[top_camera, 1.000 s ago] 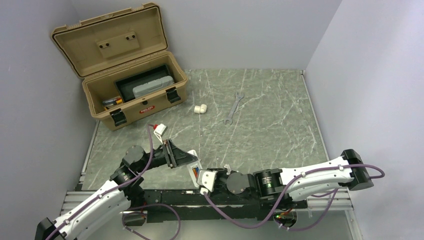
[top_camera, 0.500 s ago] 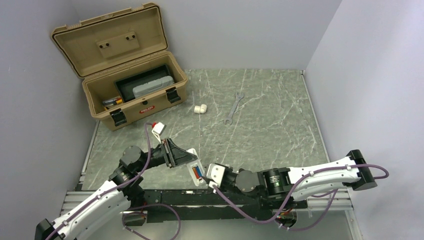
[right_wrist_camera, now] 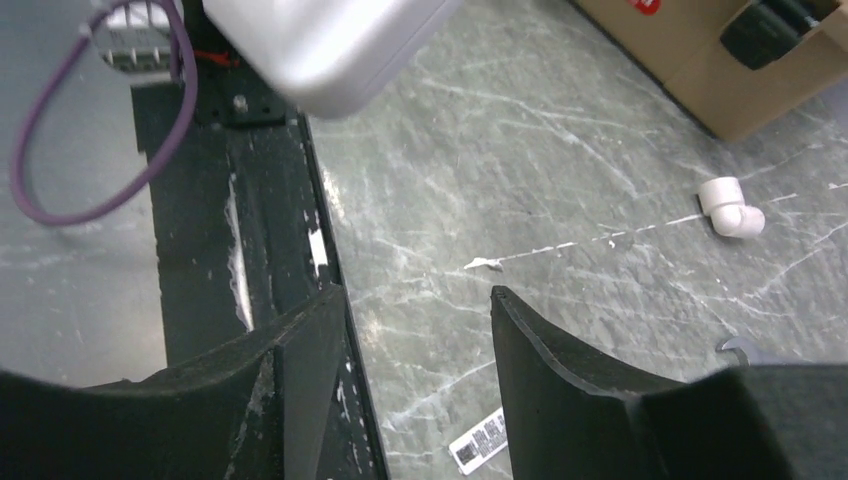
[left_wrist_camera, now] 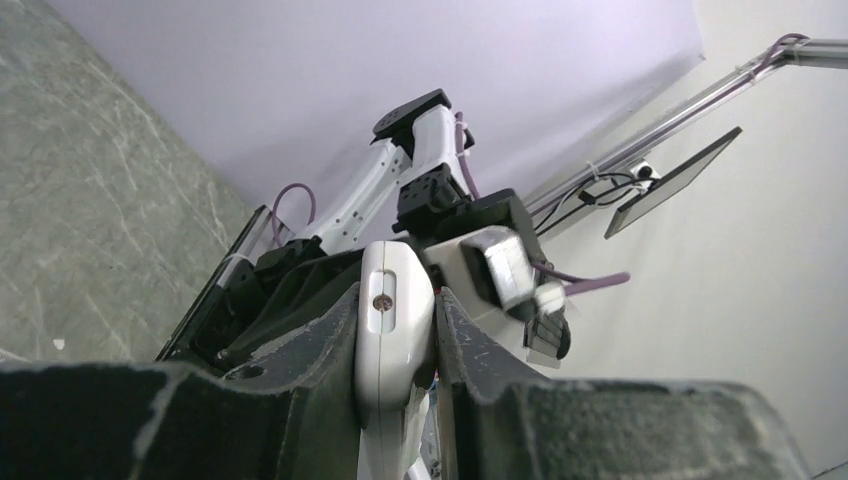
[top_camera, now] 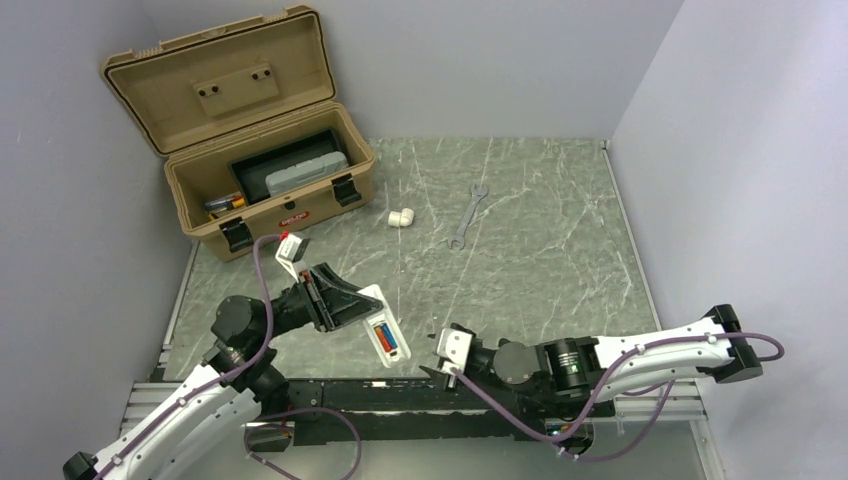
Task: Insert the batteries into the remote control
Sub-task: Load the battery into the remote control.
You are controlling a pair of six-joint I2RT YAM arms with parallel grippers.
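My left gripper (top_camera: 365,308) is shut on the white remote control (top_camera: 382,332) and holds it tilted above the table's near edge. Its open recess faces up, and one orange-red and one blue battery lie in it. In the left wrist view the remote's end (left_wrist_camera: 395,300) is clamped between both fingers (left_wrist_camera: 320,370). My right gripper (top_camera: 440,352) is open and empty, a short way right of the remote and apart from it. In the right wrist view its jaws stand wide over bare table (right_wrist_camera: 415,300).
An open tan toolbox (top_camera: 270,190) stands at the back left. A white pipe elbow (top_camera: 401,216) (right_wrist_camera: 732,207) and a silver wrench (top_camera: 466,215) lie mid-table. A black rail (top_camera: 330,395) runs along the near edge. A barcode sticker (right_wrist_camera: 480,440) lies on the table.
My right gripper has drawn back to the right, away from the remote. My left gripper has carried the remote a little left and up.
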